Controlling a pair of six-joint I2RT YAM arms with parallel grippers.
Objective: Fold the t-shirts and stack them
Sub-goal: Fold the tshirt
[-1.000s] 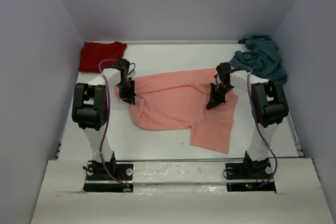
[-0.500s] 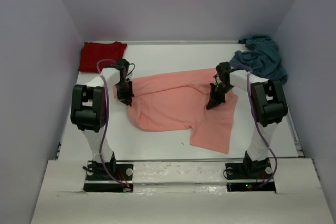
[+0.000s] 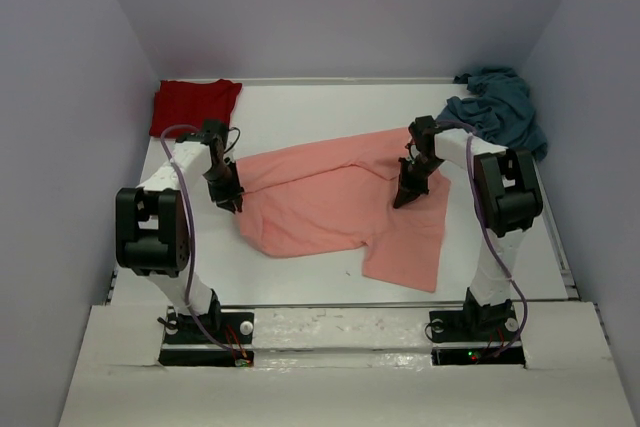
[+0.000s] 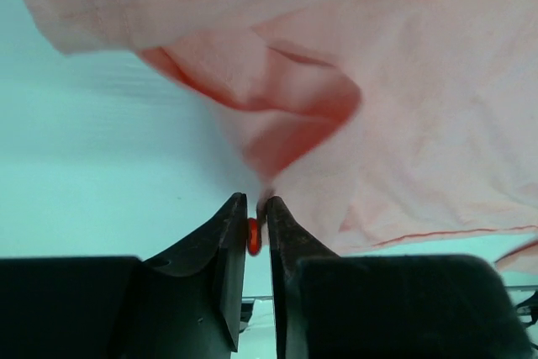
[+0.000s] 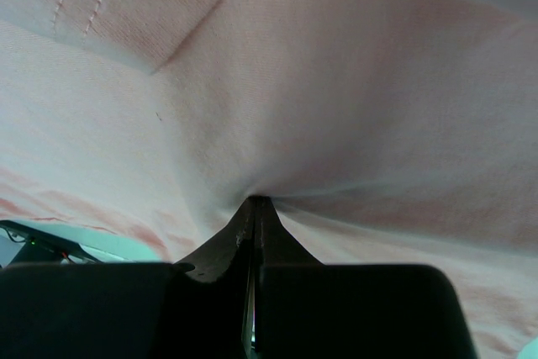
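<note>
The salmon-pink t-shirt [image 3: 340,197] lies spread and rumpled across the middle of the white table [image 3: 300,277]. My left gripper [image 3: 230,202] is at its left edge, jaws nearly together with a fold of pink cloth [image 4: 277,136] pinched between the tips [image 4: 255,208]. My right gripper [image 3: 403,199] presses down on the shirt's right part; in the right wrist view its jaws [image 5: 255,201] are shut and the cloth [image 5: 336,81] puckers into them. The dark red t-shirt [image 3: 195,105] lies flat at the back left. At the back right the teal-blue t-shirt [image 3: 495,112] sits in a crumpled heap.
Pale walls close in the table on the left, back and right. A raised white ledge [image 3: 330,327] with both arm bases runs along the near edge. Bare table shows to the left of the pink shirt in the left wrist view [image 4: 101,149].
My left gripper has moved left, drawing the pink shirt's left edge with it. The right gripper has stayed in place.
</note>
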